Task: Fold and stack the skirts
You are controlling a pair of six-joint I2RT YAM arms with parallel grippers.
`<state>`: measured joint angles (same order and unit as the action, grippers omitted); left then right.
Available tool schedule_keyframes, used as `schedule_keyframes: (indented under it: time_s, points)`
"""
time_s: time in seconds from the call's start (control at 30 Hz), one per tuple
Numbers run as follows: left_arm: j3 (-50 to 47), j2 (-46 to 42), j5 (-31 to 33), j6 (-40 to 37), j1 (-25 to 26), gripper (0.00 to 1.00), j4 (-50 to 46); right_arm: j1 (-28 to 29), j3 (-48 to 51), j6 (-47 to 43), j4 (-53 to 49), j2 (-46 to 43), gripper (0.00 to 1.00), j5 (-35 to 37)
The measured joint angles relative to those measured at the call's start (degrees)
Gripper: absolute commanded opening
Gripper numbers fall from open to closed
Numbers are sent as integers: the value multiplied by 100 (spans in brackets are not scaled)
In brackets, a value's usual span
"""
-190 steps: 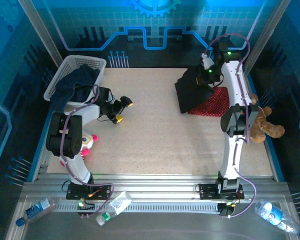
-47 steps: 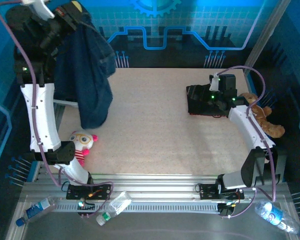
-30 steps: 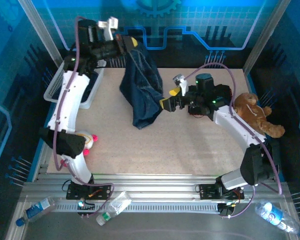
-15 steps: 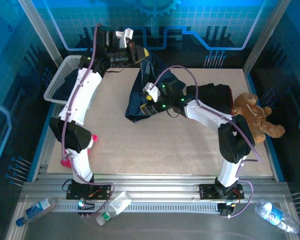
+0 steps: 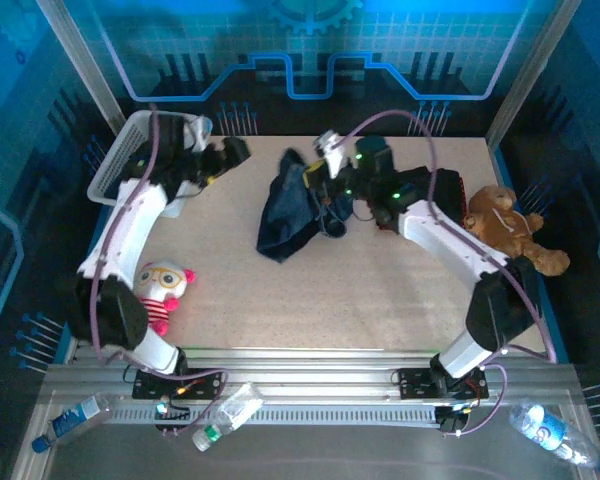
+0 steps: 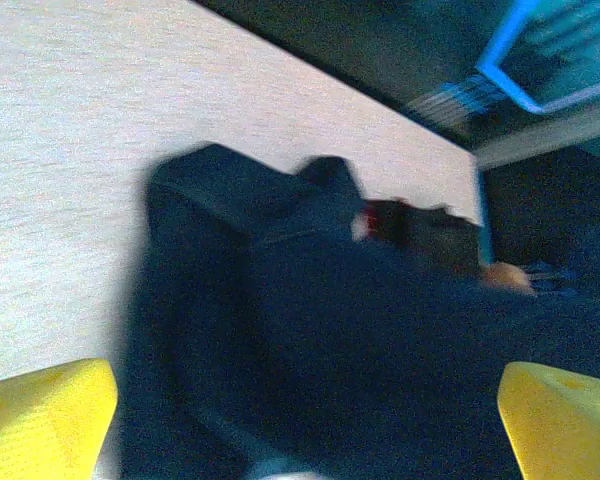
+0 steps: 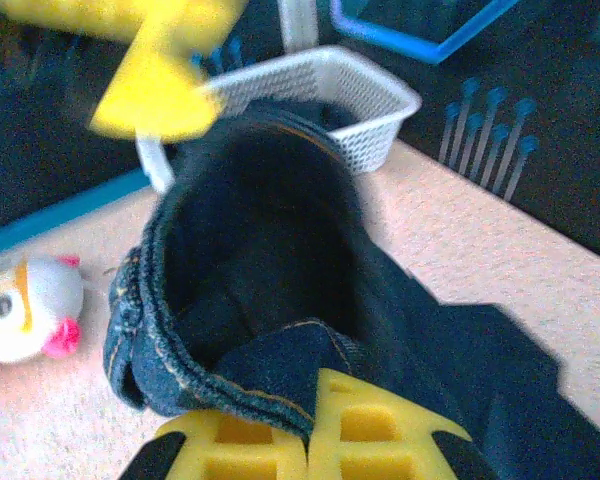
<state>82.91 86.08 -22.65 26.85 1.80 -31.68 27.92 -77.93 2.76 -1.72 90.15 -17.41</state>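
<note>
— Where is the denim skirt (image 5: 285, 210)?

— It hangs crumpled above the surface, about halfway between the left and right edges and closer to the far edge. Its far end reaches up to the right gripper (image 7: 308, 440).

— Does that gripper have hold of it?

— Yes. In the right wrist view the jaws are closed together on a stitched edge of the denim, and the cloth is pinched between the two yellow fingers.

— And the left gripper (image 5: 228, 155)?

— It is near the basket (image 5: 120, 160) at the far left corner, apart from the skirt and turned toward it. Its jaws stand wide apart and grip nothing. In the left wrist view the skirt is seen ahead of them, blurred.

— Anything else there?

— A plush toy (image 5: 158, 288) lies near the left edge, and a teddy bear (image 5: 510, 235) sits at the right edge, beside the right arm.
</note>
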Motion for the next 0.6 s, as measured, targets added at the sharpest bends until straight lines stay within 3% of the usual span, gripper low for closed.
schedule_keyframes:
  time_s: [0.1,0.27,0.5,0.6]
  points:
    - [-1023,-807,140,-389,72,99,85,-177,-411,358,-195,-85,0,-133]
    - [-2170,-1572,52,-1034,1113,99,669,-17,-960,831,-444,-85,0,-275]
    - [-3067,-1480,9,-1335,1923,99,1351,223,-1274,1080,-723,-83,0,-55]
    - [-3276,-1384,315,-1325,2437,99,1753,269,-1375,1123,-883,-83,0,96]
